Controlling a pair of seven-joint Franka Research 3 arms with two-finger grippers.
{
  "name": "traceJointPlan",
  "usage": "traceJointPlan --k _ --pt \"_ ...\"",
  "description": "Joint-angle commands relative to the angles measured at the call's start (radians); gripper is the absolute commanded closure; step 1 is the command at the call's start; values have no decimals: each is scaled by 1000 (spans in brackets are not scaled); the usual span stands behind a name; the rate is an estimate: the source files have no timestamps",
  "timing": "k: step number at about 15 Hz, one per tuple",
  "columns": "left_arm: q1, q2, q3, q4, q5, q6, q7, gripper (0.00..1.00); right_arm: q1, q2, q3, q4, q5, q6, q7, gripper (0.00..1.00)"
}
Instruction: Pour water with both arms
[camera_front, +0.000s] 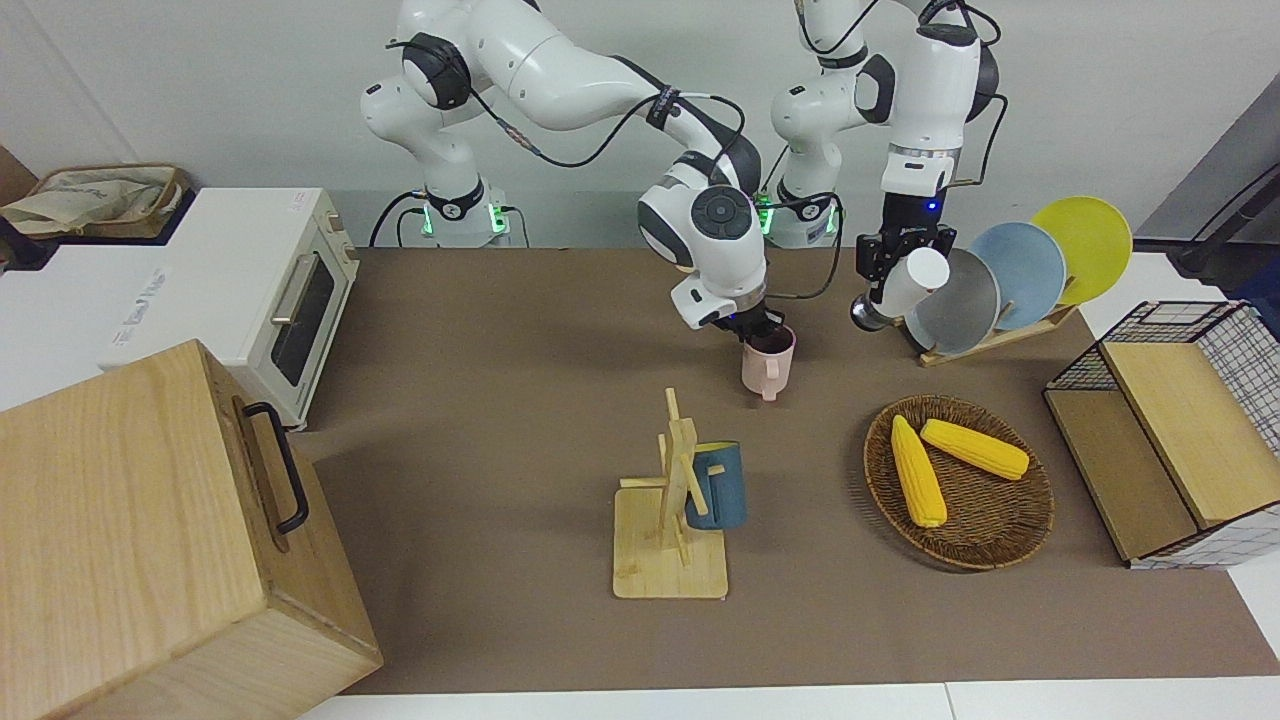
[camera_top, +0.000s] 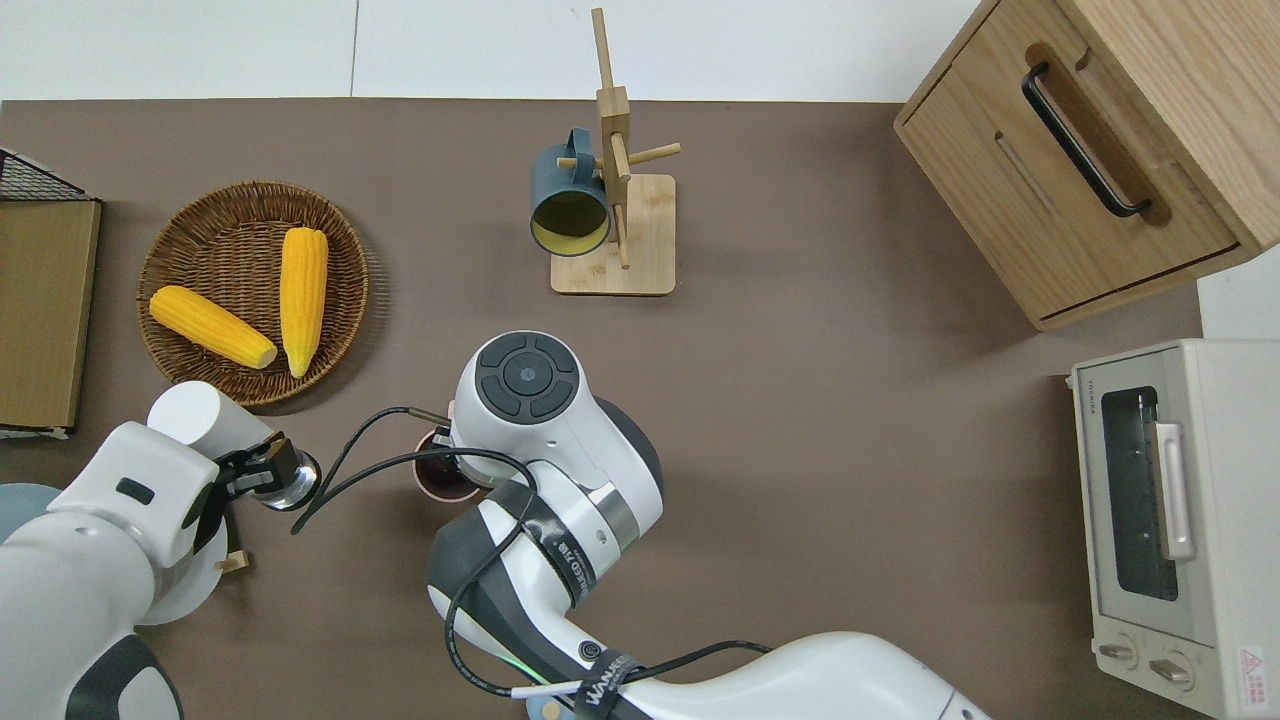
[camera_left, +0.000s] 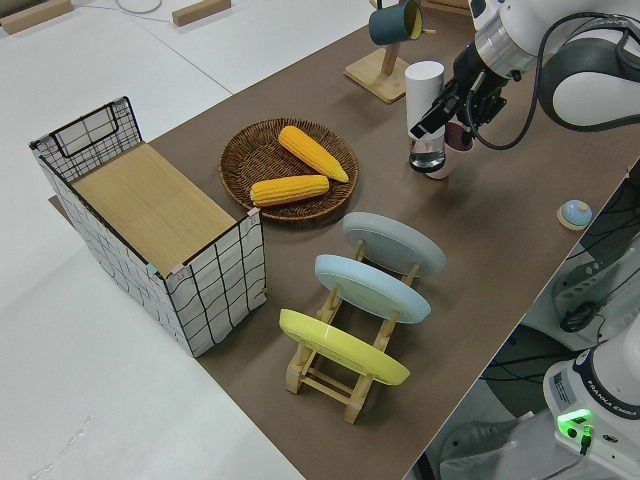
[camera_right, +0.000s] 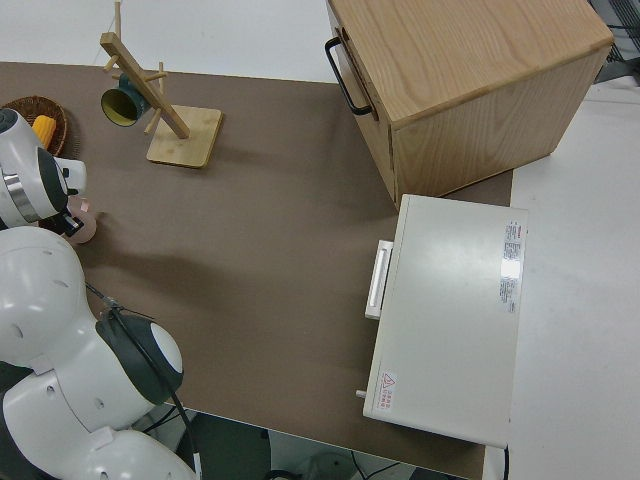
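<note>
Now left jaws clamped around white bottle (camera_front: 912, 282), right jaws on pink mug (camera_front: 768, 363).

glossy white arms (camera_front: 560, 80), woven wicker basket (camera_front: 1010, 530), matt brown tabletop (camera_front: 500, 330).

Bright even overhead light, soft short shadows on the table (camera_front: 520, 420), frames sharp, little glare
</note>
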Motion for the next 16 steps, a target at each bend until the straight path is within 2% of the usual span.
traceJointPlan --k 1,2,3,4,7,9,11,13,16 --pt "-8 -47 7 -19 19 19 -28 997 3 31 -2 34 13 20 10 1000" --pt "-6 -47 7 -19 19 19 -28 996 1 31 -2 34 8 20 3 634" --pt "-6 -47 7 -19 19 19 -26 994 1 31 -3 34 8 20 2 143" --pt "-6 -47 7 -19 19 19 -28 994 3 31 -5 34 4 21 1 10" --pt "-8 -47 7 -19 19 17 -28 992 -10 17 -8 38 -34 3 4 9" --pt "-8 -47 6 -19 19 16 -28 988 -22 -18 -10 57 -45 -43 10 9" --pt "-15 -44 6 -22 19 14 -28 976 -40 -84 -11 58 -44 -97 16 9" --pt "-41 -42 6 -33 19 14 -28 986 -75 -156 -11 54 -30 -109 16 9" --pt "-90 -45 6 -57 10 11 -28 1000 -164 -257 -8 50 -41 -231 -5 9"
